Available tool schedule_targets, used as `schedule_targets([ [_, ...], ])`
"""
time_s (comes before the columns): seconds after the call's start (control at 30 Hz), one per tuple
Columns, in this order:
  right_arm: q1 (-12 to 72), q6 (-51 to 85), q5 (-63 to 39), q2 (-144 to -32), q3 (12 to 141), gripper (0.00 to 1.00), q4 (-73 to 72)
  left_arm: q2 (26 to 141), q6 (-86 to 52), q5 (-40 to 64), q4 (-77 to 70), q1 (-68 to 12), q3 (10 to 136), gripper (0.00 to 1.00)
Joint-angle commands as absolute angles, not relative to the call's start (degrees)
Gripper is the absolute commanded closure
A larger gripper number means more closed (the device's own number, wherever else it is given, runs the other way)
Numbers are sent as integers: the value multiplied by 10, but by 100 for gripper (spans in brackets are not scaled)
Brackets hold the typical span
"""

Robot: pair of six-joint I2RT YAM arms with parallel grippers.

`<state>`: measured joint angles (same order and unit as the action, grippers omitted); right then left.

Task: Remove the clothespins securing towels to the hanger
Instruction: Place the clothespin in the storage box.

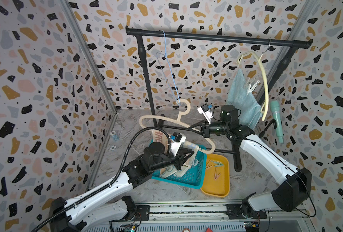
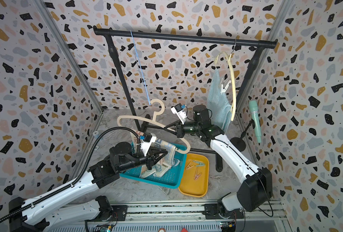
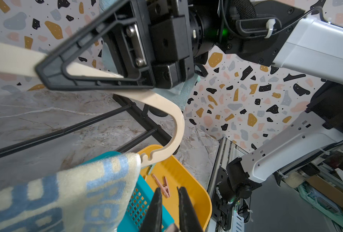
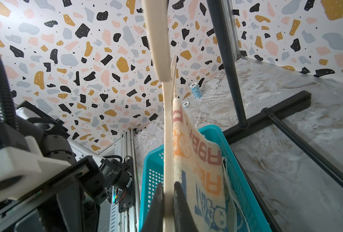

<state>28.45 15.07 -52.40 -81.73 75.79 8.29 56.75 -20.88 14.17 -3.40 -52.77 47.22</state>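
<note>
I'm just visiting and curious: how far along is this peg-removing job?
Done: loose clothespins lie in the yellow tray. In hand: the right gripper clamps the beige hanger, striped towel draped on it. Left: the blue towel hangs pegged by white clothespins.

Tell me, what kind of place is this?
Probably a robot practice booth styled as a laundry corner: speckled walls box it in, a black clothes rack holds a blue towel, and two robot arms stand inside.
</note>
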Motion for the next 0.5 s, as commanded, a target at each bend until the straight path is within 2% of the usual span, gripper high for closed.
schedule_targets([
  [0.0, 282, 160, -524, -803, 766, 100, 49, 583, -235, 122, -107, -545, 466, 100],
  [0.47, 280, 164, -512, -822, 781, 100, 37, 647, -270, 88, -187, -601, 449, 100],
])
